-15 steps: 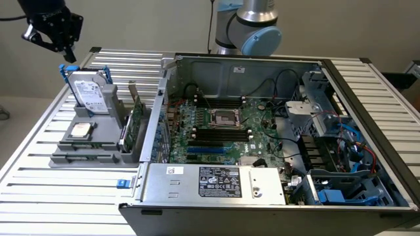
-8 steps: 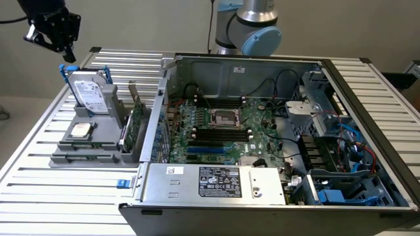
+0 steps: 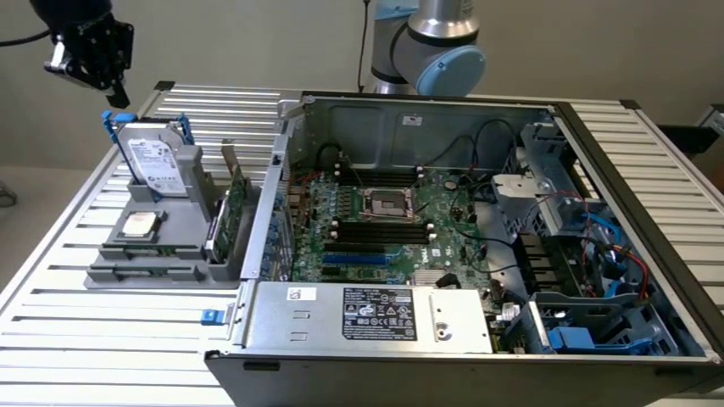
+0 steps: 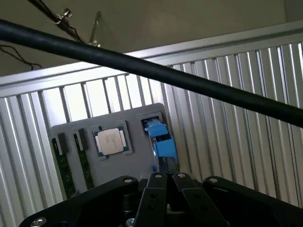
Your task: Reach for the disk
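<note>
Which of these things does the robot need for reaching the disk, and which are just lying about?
For the job:
- disk, standing upright in the grey holder
- gripper, shut, just above the disk

Just lying about:
- CPU chip, flat in the holder
- open computer case
- silver box with a label

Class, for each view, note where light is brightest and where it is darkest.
Exterior view: slatted table evenly bright, computer case interior shadowed. Wrist view: the table glares near-white; black cable and gripper stand dark in front.
</note>
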Controlling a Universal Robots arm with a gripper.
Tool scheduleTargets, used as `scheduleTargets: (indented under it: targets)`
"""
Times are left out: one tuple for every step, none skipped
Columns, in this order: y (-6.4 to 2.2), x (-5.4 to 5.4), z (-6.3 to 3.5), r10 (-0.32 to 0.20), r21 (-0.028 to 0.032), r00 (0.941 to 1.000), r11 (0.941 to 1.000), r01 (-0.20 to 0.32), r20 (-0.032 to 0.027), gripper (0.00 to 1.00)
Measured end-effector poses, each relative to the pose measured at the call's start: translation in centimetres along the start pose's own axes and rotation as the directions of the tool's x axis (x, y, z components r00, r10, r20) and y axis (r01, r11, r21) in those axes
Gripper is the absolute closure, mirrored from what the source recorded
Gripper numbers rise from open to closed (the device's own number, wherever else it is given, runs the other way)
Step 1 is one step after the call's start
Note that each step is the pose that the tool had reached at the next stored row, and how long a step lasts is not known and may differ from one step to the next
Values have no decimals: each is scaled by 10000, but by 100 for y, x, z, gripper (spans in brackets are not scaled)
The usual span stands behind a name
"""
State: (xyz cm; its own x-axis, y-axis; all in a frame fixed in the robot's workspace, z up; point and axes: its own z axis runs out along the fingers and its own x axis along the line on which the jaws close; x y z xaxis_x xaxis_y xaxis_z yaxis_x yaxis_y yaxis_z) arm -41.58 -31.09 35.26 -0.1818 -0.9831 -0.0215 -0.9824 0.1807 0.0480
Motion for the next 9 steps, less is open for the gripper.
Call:
scheduleTargets:
  targets:
    - [0,0,-2,-170,0,9999,9999,170,-7,89]
    - [0,0,-5,-331,-1,9995,9995,331,-15,89]
    - [1,0,-7,-485,-1,9988,9988,485,-21,89]
    - [1,0,-9,-646,2,9979,9979,646,-28,89]
    - [1,0,-11,-792,7,9969,9969,792,-34,89]
    - [1,0,-14,-939,10,9956,9956,939,-40,89]
    - [1,0,-16,-1083,16,9941,9941,1083,-46,89]
    - [1,0,-17,-1228,22,9924,9924,1228,-52,89]
    - [1,0,-20,-1374,27,9905,9905,1374,-59,89]
